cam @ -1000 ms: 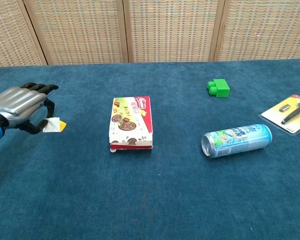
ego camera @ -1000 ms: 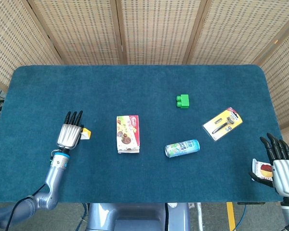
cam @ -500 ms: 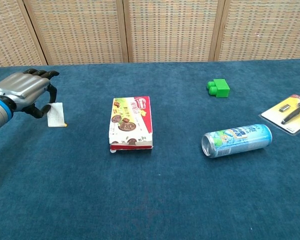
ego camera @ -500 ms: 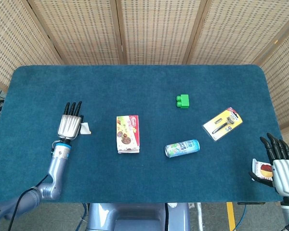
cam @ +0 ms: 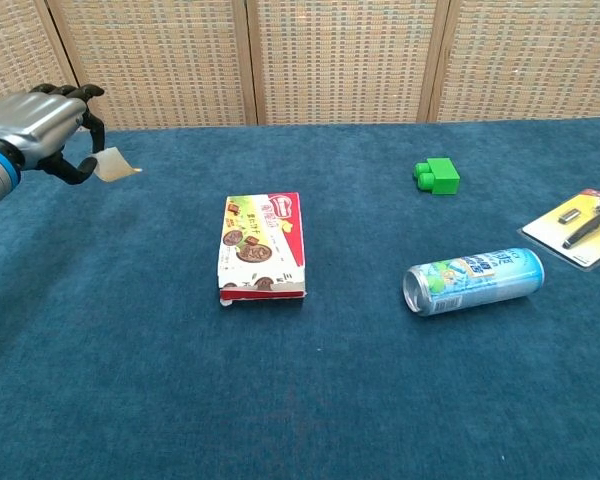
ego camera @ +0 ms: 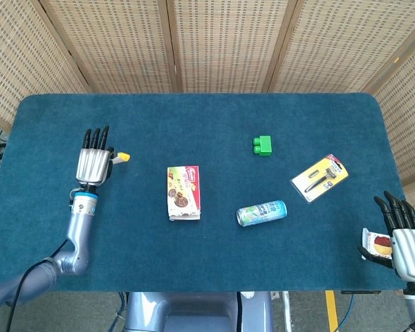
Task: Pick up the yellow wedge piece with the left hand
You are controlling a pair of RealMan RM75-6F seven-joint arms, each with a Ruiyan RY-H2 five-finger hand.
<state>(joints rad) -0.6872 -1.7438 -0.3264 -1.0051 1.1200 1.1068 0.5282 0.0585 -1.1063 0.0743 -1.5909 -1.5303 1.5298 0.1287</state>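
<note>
Now left hand [cam: 42,125] pinching yellow wedge [cam: 112,164], raised above table [cam: 310,400]

Blue-carpeted worktop [ego camera: 214,117], woven rattan screen panels [ego camera: 221,41] behind it. Red-and-white snack box [ego camera: 184,192] lies flat near centre-left. Light blue drink can [ego camera: 261,213] on its side, right of the box. Green plastic building brick [ego camera: 263,145] further back. Yellow blister-pack razor [ego camera: 320,178] near the right edge. Small red-and-white packet [ego camera: 375,245] at the front-right corner.
</note>
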